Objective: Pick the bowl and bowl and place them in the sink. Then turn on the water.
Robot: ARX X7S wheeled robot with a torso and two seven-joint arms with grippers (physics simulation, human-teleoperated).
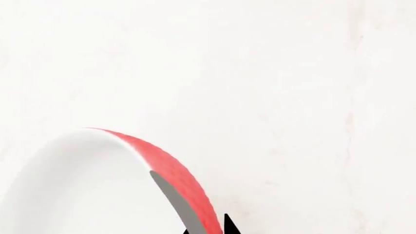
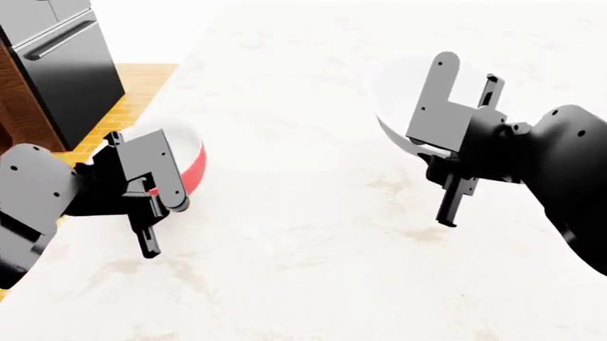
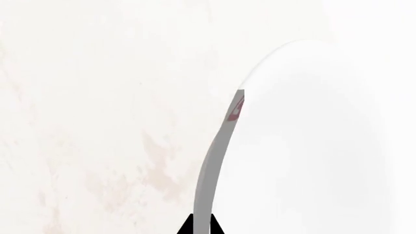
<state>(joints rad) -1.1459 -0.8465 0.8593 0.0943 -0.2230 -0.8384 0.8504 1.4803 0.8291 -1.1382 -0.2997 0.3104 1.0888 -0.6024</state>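
Over pale marbled counter [image 2: 313, 234]: red bowl [image 2: 192, 167] at head view's left, rim pinched by left gripper [image 2: 156, 213]. Red outer wall, white interior; bowl tilted, opening turned up and toward view's left, rim plane steep rather than level. Left wrist view: rim arc [image 1: 175, 170] running edge-on between two dark fingertips [image 1: 227, 225], closed across the wall, red side on one face, white on the other.

White bowl [image 2: 394, 99] at head view's right, wider, shallower, held at its near rim by right gripper [image 2: 453, 192]. Tilted likewise, opening facing up and toward view's right; far edge fading into bright counter, outline hard to trace. Right wrist view: rim [image 3: 217, 161] as a thin grey curve running lengthwise away from fingertips [image 3: 198, 226], which clamp it; small red reflection on rim.

Both bowls apparently off the counter, well apart from each other, one per arm. Contact with surface below: cannot tell.

Dark cabinet front [image 2: 57, 71] with bar handle and strip of wooden floor [image 2: 133, 85] at head view's upper left.
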